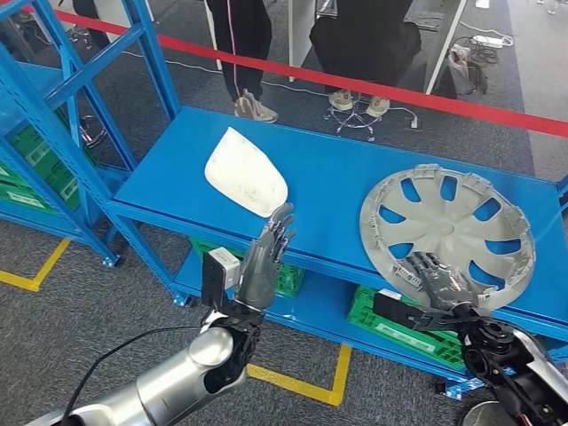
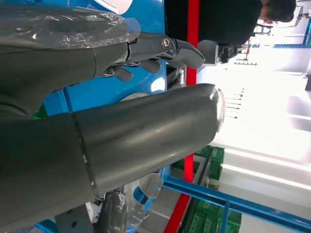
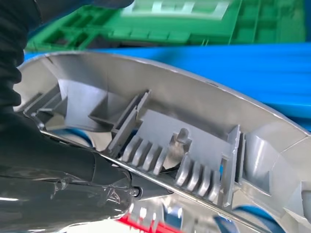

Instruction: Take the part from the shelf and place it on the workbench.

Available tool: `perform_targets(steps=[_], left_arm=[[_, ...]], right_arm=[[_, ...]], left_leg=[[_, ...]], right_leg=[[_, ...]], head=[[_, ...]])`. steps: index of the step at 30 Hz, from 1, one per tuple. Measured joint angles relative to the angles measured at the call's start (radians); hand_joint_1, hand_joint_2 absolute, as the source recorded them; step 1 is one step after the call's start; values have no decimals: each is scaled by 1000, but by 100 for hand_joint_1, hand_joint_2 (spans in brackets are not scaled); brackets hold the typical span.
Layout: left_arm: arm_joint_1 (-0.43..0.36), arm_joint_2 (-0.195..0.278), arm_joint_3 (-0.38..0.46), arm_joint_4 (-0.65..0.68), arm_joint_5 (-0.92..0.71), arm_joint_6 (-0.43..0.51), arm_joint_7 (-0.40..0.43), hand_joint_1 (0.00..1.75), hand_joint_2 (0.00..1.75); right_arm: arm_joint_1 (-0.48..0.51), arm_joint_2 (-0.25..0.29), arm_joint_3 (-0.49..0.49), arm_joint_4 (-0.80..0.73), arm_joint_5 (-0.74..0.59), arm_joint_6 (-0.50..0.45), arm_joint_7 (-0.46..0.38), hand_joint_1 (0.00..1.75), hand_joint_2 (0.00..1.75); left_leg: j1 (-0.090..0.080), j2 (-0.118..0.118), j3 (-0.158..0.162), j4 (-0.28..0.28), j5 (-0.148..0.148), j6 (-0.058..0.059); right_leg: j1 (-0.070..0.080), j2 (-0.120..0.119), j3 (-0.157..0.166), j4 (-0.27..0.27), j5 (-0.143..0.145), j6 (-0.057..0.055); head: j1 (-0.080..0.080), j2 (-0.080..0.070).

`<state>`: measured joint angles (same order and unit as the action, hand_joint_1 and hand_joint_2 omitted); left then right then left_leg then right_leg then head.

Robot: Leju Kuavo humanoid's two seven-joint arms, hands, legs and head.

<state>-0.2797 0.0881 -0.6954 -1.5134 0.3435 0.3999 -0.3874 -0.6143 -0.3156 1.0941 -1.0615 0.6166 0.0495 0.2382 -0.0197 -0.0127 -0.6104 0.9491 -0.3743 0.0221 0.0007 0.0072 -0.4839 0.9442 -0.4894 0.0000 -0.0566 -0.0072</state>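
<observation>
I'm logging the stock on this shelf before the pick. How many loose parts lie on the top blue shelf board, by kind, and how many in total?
Round grey plastic wheel cover with spoke cut-outs: 1
Smooth white rounded plastic shell: 1
Total: 2

The right hand rests on the wheel cover's near rim; the left hand is raised in front of the shelf, holding nothing.

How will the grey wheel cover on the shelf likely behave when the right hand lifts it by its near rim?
The wheel cover looks like thin moulded plastic with cut-outs, so probably light yet slightly flexible. Lifted by the right hand at one edge, it may droop or swing. Its rim clips seem breakable.
</observation>
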Motion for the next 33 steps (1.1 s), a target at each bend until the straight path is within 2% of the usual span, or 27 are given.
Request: perform_targets(steps=[2,3,6,7,33], left_arm=[[0,0,0,1,0,-3,0,0,0],[0,0,0,2,0,-4,0,0,0],[0,0,0,5,-1,-9,-2,0,0],[0,0,0,6,0,-10,-3,0,0],[-2,-2,0,18,1,-25,-18,0,0]], right_arm=[[4,3,1,15,43,-20,-8,0,175],[6,4,0,22,59,-27,-11,6,175],[9,7,-2,37,88,-36,-18,137,175],[9,8,-3,39,91,-36,-19,175,175],[33,15,-78,43,77,-65,-41,175,175]], left_leg=[[0,0,0,0,0,0],[0,0,0,0,0,0],[0,0,0,0,0,0],[0,0,0,0,0,0],[0,1,4,0,0,1]], right_leg=[[0,0,0,0,0,0],[0,0,0,0,0,0],[0,0,0,0,0,0],[0,0,0,0,0,0],[0,0,3,0,0,0]], head=[[0,0],[0,0],[0,0],[0,0],[0,0]])
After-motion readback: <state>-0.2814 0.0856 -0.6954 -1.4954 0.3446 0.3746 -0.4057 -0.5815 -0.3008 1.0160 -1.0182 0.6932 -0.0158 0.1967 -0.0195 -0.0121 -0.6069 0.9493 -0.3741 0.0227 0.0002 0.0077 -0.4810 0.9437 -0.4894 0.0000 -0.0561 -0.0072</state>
